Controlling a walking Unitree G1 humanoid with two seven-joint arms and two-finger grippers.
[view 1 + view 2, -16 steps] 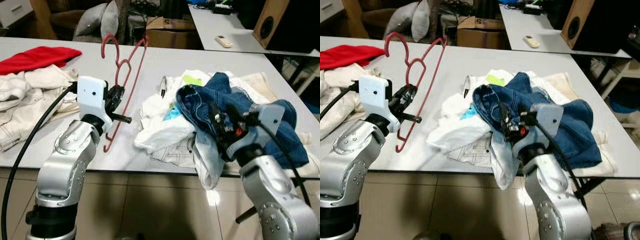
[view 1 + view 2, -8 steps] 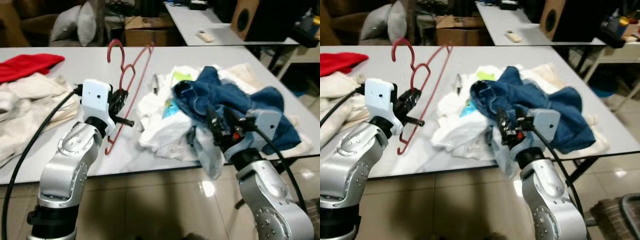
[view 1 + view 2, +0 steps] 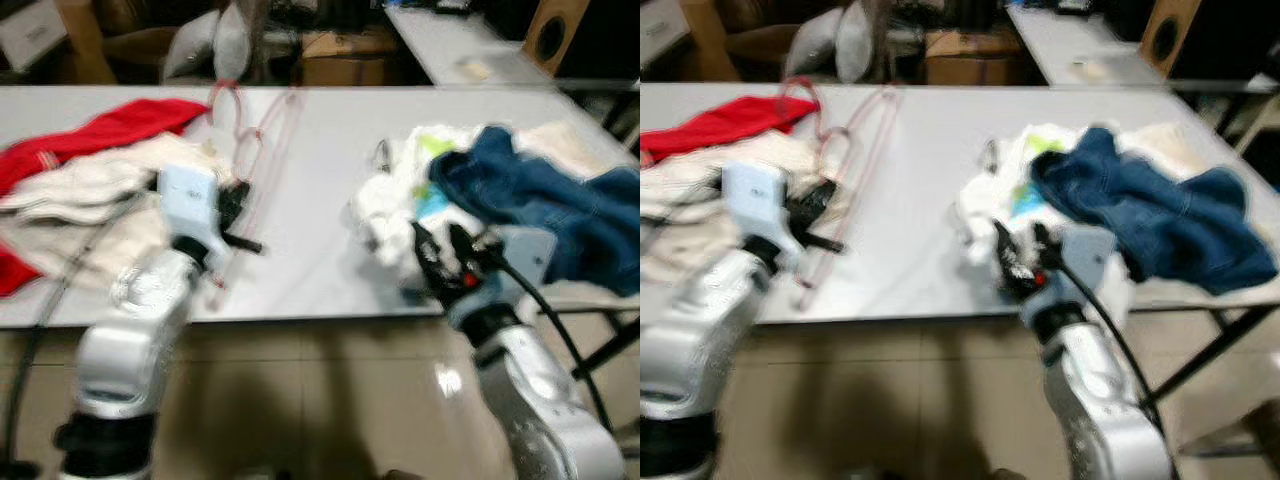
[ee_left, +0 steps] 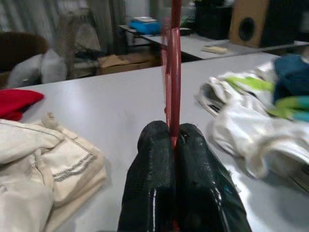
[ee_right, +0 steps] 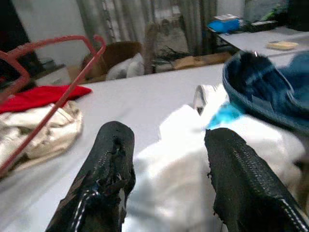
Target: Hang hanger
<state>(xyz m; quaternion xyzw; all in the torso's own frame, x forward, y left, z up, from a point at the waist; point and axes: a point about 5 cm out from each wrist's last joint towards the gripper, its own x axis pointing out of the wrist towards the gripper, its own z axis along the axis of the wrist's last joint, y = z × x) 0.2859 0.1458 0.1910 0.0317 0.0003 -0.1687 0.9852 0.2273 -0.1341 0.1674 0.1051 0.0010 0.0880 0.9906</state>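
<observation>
A red wire hanger [image 3: 252, 140] stands up over the grey table [image 3: 310, 200], held low on its frame by my left gripper [image 3: 228, 205]. In the left wrist view the two black fingers [image 4: 154, 193] press together on the red hanger [image 4: 172, 72]. My right gripper [image 3: 443, 252] hovers at the table's front edge by a pile of white clothes [image 3: 395, 215], open with nothing between its fingers [image 5: 108, 179]. The head views are blurred.
Blue jeans [image 3: 540, 195] lie on the right of the table. Cream garments [image 3: 70, 200] and a red cloth [image 3: 90, 135] lie on the left. Behind the table stand a cardboard box [image 3: 340, 45], cushions, a second table and a speaker [image 3: 560, 30].
The whole picture has shifted and blurred, so the camera has moved. The clothes pile now sits further right and more red cloth shows on the left. Both grippers keep their hold and pose.
</observation>
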